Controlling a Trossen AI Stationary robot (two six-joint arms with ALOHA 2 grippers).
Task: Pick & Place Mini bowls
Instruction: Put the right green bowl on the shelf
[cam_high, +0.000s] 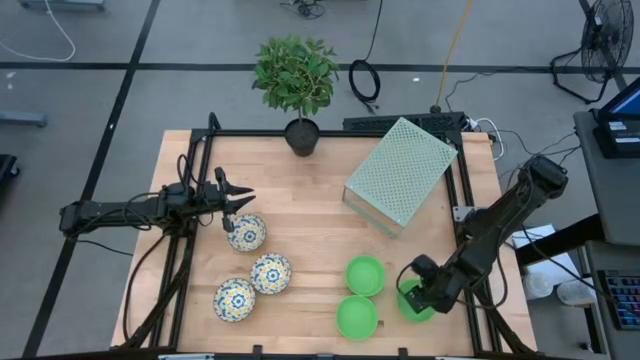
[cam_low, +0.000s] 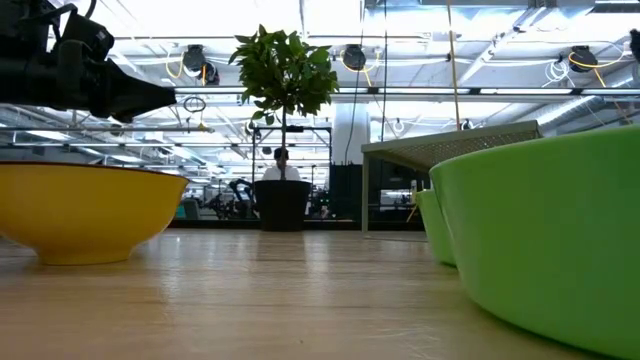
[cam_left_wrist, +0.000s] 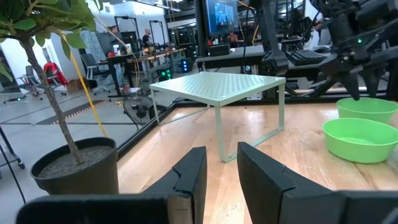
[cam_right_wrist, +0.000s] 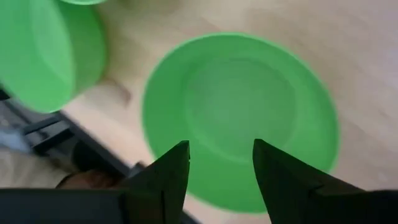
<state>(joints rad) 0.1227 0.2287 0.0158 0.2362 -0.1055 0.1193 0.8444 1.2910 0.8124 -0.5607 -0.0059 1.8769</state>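
Green mini bowl (cam_high: 414, 303) under right pincer (cam_high: 412, 290), perforated rack (cam_high: 401, 173) behind

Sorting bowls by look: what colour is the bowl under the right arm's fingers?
Plain bright green, clearest in the right wrist view.

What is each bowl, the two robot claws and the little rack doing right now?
Three green bowls: upright, empty, on the table.
Three flowery bowls: upright, empty, on the table.
Right claw: open, above the rightmost green bowl.
Left claw: open, holding nothing.
Rack: standing, nothing on top.
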